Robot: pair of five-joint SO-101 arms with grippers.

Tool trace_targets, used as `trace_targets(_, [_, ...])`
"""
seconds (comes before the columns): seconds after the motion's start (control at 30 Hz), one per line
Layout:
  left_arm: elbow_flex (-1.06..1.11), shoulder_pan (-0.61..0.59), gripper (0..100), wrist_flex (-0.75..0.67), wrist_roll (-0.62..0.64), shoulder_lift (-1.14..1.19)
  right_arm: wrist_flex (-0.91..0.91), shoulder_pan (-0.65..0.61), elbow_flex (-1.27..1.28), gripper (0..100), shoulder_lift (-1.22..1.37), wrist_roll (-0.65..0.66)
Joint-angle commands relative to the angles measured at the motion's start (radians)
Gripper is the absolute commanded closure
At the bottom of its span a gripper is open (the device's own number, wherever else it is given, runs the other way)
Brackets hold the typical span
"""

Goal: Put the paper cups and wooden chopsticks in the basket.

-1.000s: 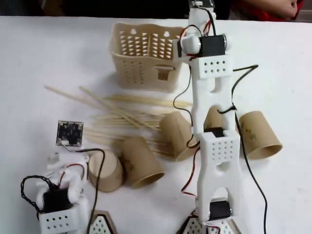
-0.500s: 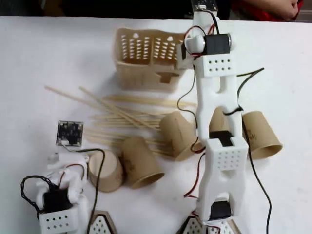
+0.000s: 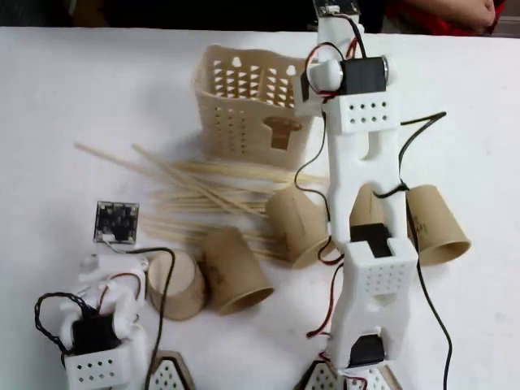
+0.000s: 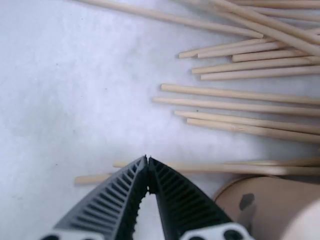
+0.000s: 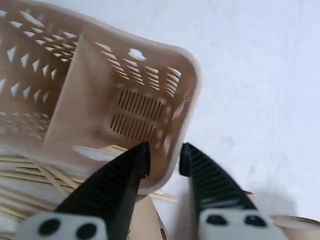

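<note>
One basket (image 3: pixel 244 134) has its rim between the open fingers of the right tool (image 5: pixel 164 154). Five paper cups (image 3: pixel 236 272) and wooden chopsticks (image 3: pixel 211 191), too overlapped to count, are lying on the counter (image 3: pixel 81 89) just beside it. The left tool (image 4: pixel 148 161) is being held closed, empty.

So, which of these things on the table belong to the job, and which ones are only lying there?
For the job:
- basket, its rim between the open right fingers
- cups
- chopsticks, spread between basket and cups

Not for the job:
- table
- arm bases
</note>
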Motion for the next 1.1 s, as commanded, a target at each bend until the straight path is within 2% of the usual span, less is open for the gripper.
trace_targets(0.0, [-0.049,-0.007,98,-0.005,-0.011,-0.008,0.004,-0.025,-0.023,82.9,-0.094,0.012])
trace_targets(0.23, [-0.049,-0.007,98,-0.005,-0.011,-0.008,0.007,-0.018,0.049,82.9,-0.266,0.135])
trace_targets(0.57, [-0.044,-0.007,98,-0.018,-0.012,-0.008,0.005,0.025,0.539,82.9,-0.674,0.396])
trace_targets(0.77, [-0.044,-0.007,98,-0.02,-0.012,-0.008,0.002,0.171,0.781,82.9,-0.828,0.657])
trace_targets(1.07, [-0.044,-0.007,98,-0.02,-0.012,-0.008,-0.001,0.332,1.074,82.7,-0.857,1.103])
